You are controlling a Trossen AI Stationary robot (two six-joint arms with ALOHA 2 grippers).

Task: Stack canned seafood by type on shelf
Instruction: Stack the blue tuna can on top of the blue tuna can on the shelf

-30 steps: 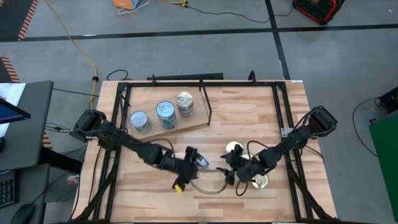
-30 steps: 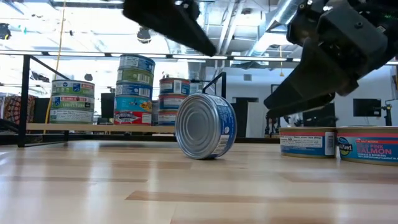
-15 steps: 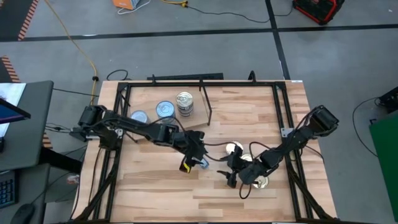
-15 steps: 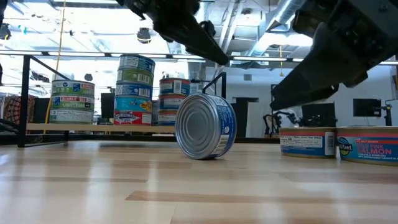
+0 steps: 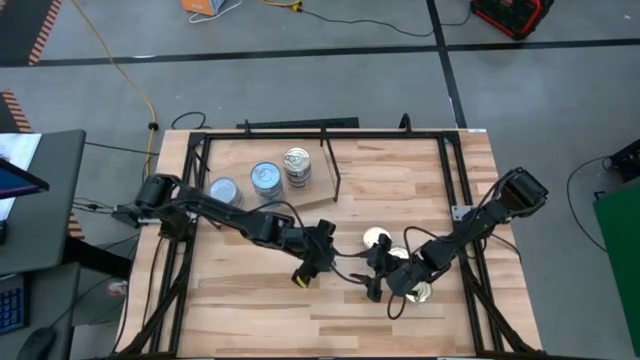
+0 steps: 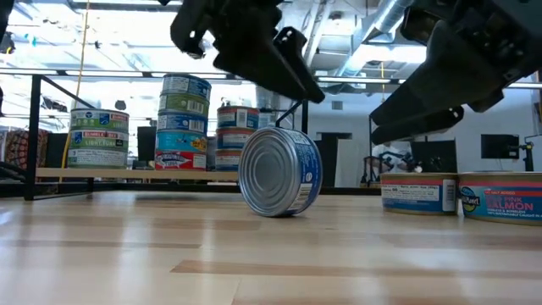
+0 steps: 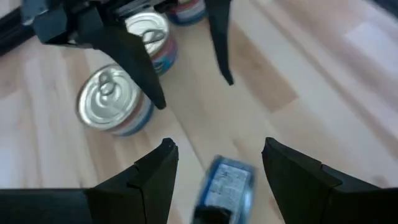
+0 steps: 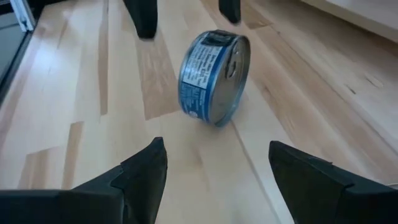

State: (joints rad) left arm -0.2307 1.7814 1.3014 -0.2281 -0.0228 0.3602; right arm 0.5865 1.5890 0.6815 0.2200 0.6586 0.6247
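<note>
Task partly complete. Nearest in the low view, centre frame, one blue tin [image 6: 280, 172] stands on edge on the table [image 6: 127, 254], ungrasped. The left claw [image 7: 214, 152] and right claw [image 8: 214, 162] flank it, fingers apart, empty. Three more tins [image 5: 385, 262] lie loose at lower right of the high view. Farthest, upper left, the shelf [image 5: 318, 202] holds three stacks [image 5: 265, 183].

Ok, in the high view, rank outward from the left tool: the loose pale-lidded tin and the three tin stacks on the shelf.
1. Loose pale-lidded tin: on the tabletop, just right of the left tool.
2. Middle stack and right-end stack, on the shelf: too close to call.
3. Left-end stack: farthest.
</note>
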